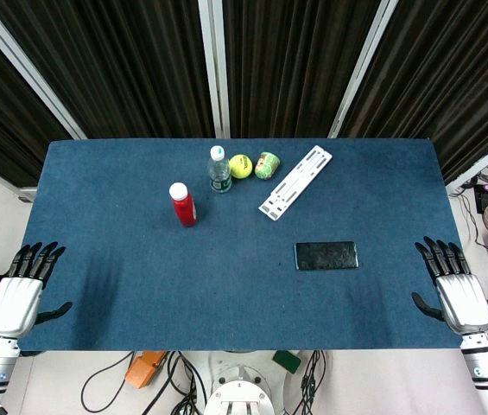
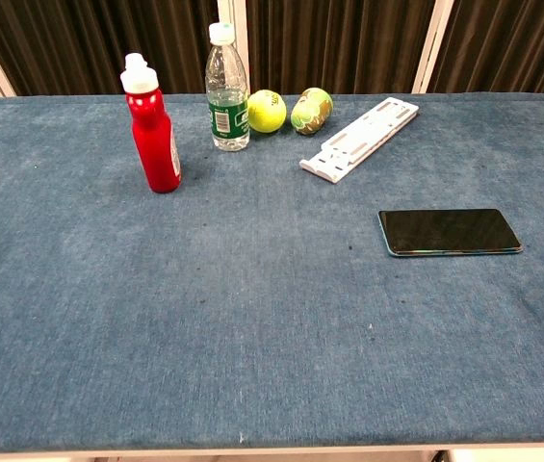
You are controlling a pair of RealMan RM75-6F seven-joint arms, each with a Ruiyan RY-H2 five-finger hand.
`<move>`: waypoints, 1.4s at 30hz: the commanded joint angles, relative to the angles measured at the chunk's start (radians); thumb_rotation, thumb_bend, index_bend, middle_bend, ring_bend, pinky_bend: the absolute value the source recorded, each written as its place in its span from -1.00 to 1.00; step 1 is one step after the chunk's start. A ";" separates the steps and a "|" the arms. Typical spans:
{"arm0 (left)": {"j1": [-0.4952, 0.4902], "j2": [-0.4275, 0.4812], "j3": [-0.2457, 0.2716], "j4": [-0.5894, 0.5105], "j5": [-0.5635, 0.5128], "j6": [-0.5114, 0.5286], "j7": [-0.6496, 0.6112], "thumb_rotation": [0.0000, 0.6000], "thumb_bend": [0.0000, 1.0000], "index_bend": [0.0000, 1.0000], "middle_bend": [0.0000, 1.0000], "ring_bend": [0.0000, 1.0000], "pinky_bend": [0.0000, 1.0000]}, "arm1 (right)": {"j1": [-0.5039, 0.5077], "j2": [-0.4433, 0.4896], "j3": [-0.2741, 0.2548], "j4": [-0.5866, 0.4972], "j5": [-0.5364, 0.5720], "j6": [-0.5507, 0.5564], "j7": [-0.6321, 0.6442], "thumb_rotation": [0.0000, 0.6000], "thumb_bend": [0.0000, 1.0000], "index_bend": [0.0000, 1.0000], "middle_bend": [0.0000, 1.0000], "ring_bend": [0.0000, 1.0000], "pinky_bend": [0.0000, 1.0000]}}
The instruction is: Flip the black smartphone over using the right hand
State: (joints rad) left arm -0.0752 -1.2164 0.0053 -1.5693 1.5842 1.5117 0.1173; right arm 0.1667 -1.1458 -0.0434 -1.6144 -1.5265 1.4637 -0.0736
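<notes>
The black smartphone [image 1: 326,255] lies flat on the blue table, right of centre, its glossy dark face up; the chest view shows the smartphone [image 2: 450,232] with a thin teal edge. My right hand [image 1: 451,281] rests at the table's right front edge, fingers spread and holding nothing, well to the right of the phone. My left hand [image 1: 23,281] sits at the left front edge, fingers apart and empty. Neither hand shows in the chest view.
A red bottle [image 1: 183,204] stands left of centre. Behind it are a clear water bottle [image 1: 218,169], a yellow tennis ball [image 1: 241,165] and a small green cup [image 1: 266,164] on its side. A white slotted bracket [image 1: 296,182] lies diagonally behind the phone.
</notes>
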 commanded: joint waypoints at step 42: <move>-0.017 -0.008 -0.011 0.021 -0.059 -0.051 -0.027 1.00 -0.74 -0.81 -0.88 -0.94 -0.97 | 0.383 -0.406 0.173 0.163 0.485 -0.538 -0.419 1.00 -0.22 -0.37 -0.88 -1.00 -1.00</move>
State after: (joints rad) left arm -0.0922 -1.2239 -0.0059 -1.5482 1.5250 1.4613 0.0903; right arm 0.5476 -1.5508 0.1308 -1.4530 -1.0432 0.9275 -0.4910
